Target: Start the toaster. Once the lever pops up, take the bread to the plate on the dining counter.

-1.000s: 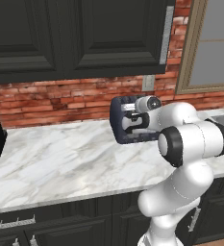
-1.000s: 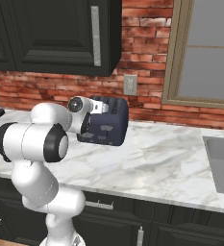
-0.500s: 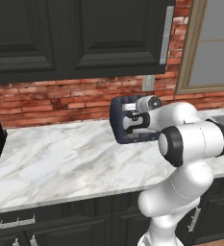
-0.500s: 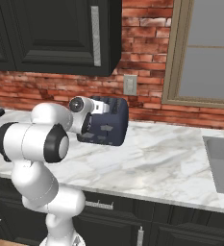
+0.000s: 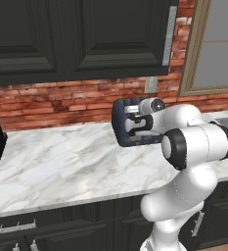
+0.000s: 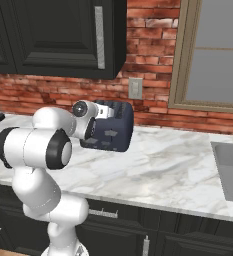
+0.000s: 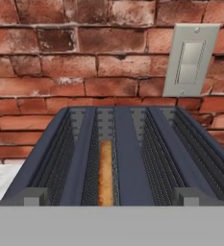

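1. Hovering at the near face of the toaster (image 5: 127, 131), my gripper (image 5: 135, 122) has its jaws spread as wide as they go and holds nothing.
2. Directly ahead of my hand and just below it, the toaster's (image 7: 120, 153) four long slots run away from me toward the brick wall (image 7: 60, 72).
3. My hand view shows the bread (image 7: 105, 170) standing on edge, sunk in the second slot from the left, a golden-brown strip between the wire guides.
4. Beyond the toaster and up to my right, a grey wall switch plate (image 7: 188, 60) sits on the bricks.
5. Beneath my hand lies the white-grey marble counter (image 6: 158, 167), with the toaster (image 6: 110, 132) resting on it against the wall.
6. Above me hang dark cabinets (image 5: 81, 37).
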Tool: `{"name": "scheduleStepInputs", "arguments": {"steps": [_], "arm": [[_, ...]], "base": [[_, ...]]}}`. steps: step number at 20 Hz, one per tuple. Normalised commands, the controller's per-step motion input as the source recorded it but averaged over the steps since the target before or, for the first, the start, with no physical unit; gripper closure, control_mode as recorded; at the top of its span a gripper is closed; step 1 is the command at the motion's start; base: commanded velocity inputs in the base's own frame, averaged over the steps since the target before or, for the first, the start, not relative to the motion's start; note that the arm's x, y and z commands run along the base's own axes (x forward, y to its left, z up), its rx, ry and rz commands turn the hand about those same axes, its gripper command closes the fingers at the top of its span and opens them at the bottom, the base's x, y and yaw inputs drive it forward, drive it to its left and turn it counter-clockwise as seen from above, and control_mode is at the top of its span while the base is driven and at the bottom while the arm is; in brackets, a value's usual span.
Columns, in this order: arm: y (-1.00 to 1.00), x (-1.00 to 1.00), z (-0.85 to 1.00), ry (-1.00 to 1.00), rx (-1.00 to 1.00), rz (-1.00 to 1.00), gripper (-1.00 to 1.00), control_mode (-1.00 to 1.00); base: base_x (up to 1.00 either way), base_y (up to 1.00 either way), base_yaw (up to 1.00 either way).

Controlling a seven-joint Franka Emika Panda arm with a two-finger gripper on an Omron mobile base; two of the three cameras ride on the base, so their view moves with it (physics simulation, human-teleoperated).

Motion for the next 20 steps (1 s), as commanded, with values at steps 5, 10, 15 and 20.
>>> {"name": "scheduleStepInputs", "arguments": {"steps": [5, 10, 15, 20], "arm": [[0.0, 0.0, -0.02, 0.0, 0.0, 0.0, -1.0, -1.0], [0.02, 0.0, 0.0, 0.0, 0.0, 0.0, -1.0, -1.0], [0.09, 0.0, -0.01, 0.0, 0.0, 0.0, -1.0, -1.0], [0.05, 0.0, -0.04, 0.0, 0.0, 0.0, -1.0, -1.0]], "base": [[0.0, 0.0, 0.0], [0.0, 0.0, 0.0], [0.0, 0.0, 0.0], [0.0, 0.0, 0.0]]}}
